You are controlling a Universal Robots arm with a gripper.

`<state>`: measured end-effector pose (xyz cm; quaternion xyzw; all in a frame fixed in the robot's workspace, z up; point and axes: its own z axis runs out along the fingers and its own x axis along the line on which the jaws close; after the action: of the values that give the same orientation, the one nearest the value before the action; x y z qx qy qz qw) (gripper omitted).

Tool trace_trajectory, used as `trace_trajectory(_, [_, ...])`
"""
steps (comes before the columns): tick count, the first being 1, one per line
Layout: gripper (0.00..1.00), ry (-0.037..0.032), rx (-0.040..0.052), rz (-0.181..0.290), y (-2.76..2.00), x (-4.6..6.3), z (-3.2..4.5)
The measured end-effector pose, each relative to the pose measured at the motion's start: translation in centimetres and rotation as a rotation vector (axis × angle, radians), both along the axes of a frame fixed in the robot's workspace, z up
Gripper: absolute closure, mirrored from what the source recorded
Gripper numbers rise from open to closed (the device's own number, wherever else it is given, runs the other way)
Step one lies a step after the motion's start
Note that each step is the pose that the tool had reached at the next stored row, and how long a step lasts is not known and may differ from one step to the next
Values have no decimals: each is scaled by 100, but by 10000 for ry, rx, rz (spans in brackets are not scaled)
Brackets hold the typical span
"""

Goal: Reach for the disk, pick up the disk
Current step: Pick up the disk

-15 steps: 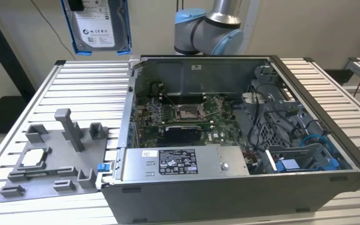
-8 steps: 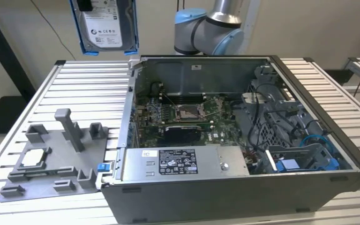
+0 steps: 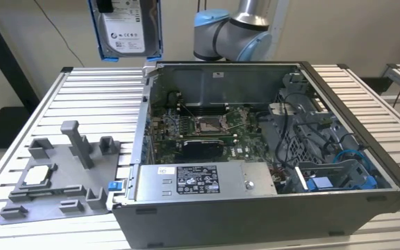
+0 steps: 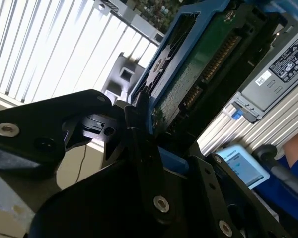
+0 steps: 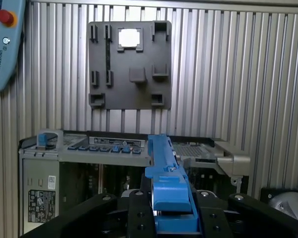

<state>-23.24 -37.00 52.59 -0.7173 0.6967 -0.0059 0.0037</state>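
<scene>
The disk (image 3: 127, 28) hangs upright high above the slatted table's far side, at the exterior view's left. Its silver face with the white label points toward the camera, and the bright blue bracket frames it. In the first wrist view my gripper (image 5: 171, 201) is shut on the disk (image 5: 165, 168), which shows edge-on as a blue strip between the black fingers (image 5: 139, 213). In the second wrist view the disk's green circuit-board underside (image 4: 203, 59) and blue bracket edge rise out of my gripper (image 4: 149, 131).
An open computer case (image 3: 346, 203) stands on the slatted table, with a long silver box (image 3: 200, 179) along its near wall. A grey fixture plate (image 3: 61, 177) holding a small white-silver chip (image 3: 39, 174) lies at the exterior view's left. The arm's base (image 3: 235, 31) rises behind the case.
</scene>
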Motion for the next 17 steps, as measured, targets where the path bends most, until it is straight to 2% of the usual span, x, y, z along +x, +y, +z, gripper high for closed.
trace_trajectory(11, [100,1,-67,0,0,170,-2])
trace_trajectory(17, [100,1,-85,0,0,321,-4])
